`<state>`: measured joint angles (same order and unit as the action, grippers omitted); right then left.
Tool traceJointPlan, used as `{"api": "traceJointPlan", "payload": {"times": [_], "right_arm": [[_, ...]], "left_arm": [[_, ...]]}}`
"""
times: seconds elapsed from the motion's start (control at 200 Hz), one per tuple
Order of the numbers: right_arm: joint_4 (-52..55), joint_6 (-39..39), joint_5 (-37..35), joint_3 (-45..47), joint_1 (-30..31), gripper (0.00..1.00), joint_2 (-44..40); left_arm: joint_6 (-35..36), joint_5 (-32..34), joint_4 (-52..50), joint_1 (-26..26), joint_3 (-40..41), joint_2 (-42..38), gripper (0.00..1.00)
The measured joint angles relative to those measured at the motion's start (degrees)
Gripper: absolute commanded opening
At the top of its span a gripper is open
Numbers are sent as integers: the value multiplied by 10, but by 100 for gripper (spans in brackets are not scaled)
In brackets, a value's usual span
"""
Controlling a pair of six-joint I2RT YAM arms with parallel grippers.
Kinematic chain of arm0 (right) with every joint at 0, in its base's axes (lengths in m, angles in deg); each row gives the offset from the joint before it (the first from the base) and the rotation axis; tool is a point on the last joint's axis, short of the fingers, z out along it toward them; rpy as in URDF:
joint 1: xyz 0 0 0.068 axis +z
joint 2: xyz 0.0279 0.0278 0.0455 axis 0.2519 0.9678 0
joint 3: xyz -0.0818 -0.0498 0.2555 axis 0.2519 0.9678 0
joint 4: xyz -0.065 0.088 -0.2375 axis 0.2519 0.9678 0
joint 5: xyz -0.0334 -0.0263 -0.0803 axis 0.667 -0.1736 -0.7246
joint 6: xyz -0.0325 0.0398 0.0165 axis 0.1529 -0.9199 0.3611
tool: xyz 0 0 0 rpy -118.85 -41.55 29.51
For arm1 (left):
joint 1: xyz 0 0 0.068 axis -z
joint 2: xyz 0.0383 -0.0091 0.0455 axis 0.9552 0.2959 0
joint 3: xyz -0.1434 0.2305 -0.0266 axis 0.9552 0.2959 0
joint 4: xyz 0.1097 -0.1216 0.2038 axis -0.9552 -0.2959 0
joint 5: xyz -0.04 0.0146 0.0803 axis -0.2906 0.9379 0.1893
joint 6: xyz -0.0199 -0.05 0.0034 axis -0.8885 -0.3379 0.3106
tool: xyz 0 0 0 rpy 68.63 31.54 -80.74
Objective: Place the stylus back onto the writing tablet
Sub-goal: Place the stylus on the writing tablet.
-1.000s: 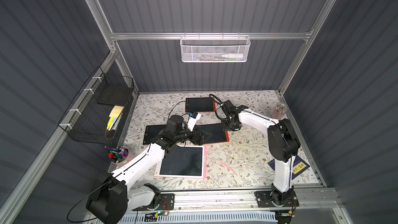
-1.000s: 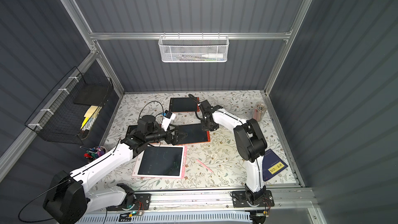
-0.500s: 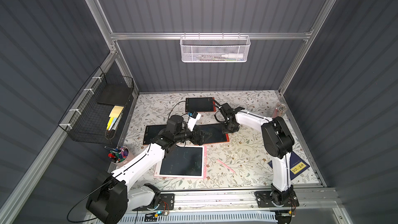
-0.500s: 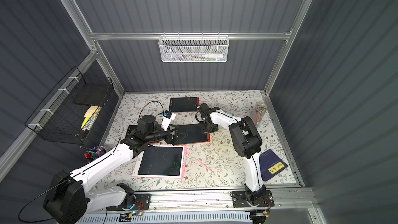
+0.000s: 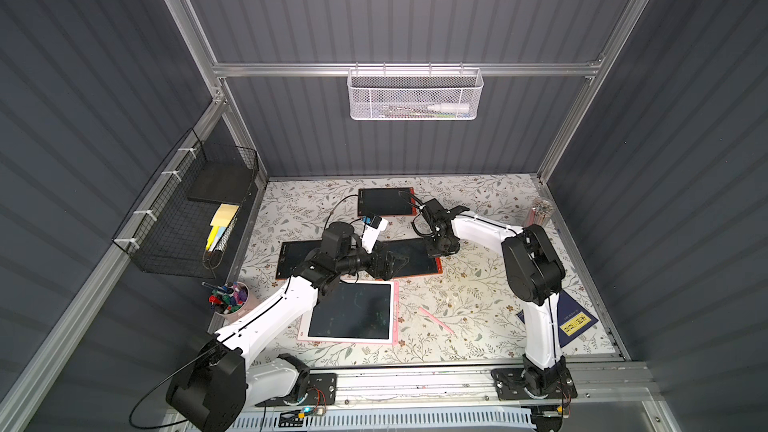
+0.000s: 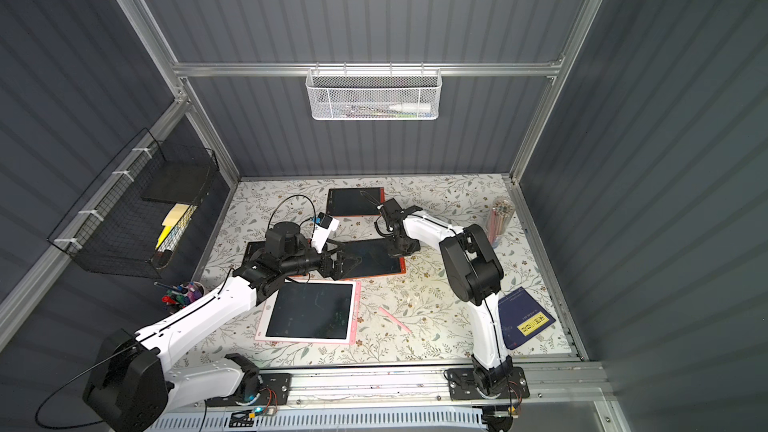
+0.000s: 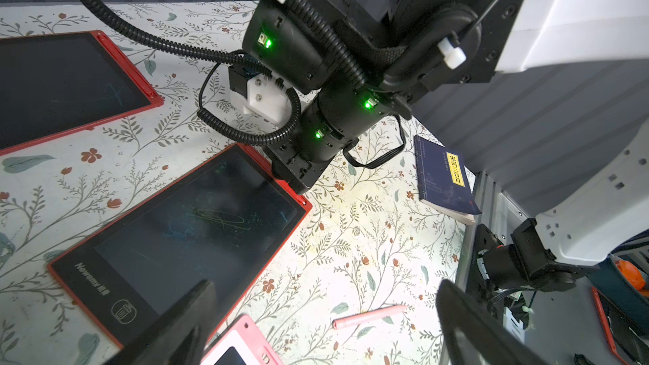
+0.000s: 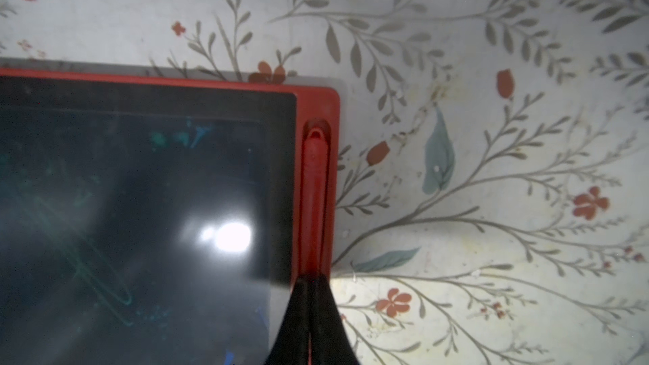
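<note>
Where the floral tabletop [image 5: 478, 297] meets the left wall, a cup of pens [image 5: 230, 303] stands. Beside it the left arm stretches toward the middle. Its left claw [image 5: 390, 261] is spread wide and empty, high above the middle of a red writing tablet [image 5: 419, 263]. Nearer the front lies a pink tablet [image 5: 353, 317]. To the right of that, a loose pink stylus [image 5: 435, 320] rests on the tabletop, apart from it. Further right, the right claw [image 8: 309, 310] points down at the right end of the red writing tablet, its fingers pressed together and pinching one end of a red stylus [image 8: 314, 184]. That stylus lies along the slot in the tablet's red frame, just beside the dark screen. At the far right a blue book [image 5: 575, 322] lies flat.
</note>
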<state>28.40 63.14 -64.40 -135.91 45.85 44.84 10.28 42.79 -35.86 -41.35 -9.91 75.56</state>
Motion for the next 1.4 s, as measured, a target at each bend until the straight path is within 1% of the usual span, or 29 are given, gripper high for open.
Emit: {"api": "traceJointPlan", "payload": {"times": [0.29,0.445,0.62,0.74,0.87,0.976,1.086,1.276,1.401], "right_arm": [[-13,-3,-34,12,16,7,-2],[-15,-4,-34,14,16,7,-6],[3,0,3,9,5,8,-10],[11,0,31,9,-7,8,-28],[15,-1,38,9,-13,9,-58],[13,-1,39,9,-12,9,-64],[2,0,38,9,-12,9,-52],[-2,0,30,-12,-12,9,1],[-3,0,30,-23,-12,9,11]], "left_arm": [[0,0,0,0,0,0,99],[0,0,0,0,0,0,99],[0,0,0,0,0,0,99],[0,0,0,0,0,0,99],[0,0,0,0,0,0,99],[0,0,0,0,0,0,99],[0,0,0,0,0,0,99],[0,0,1,0,4,-3,99],[0,0,2,0,7,-5,99]]}}
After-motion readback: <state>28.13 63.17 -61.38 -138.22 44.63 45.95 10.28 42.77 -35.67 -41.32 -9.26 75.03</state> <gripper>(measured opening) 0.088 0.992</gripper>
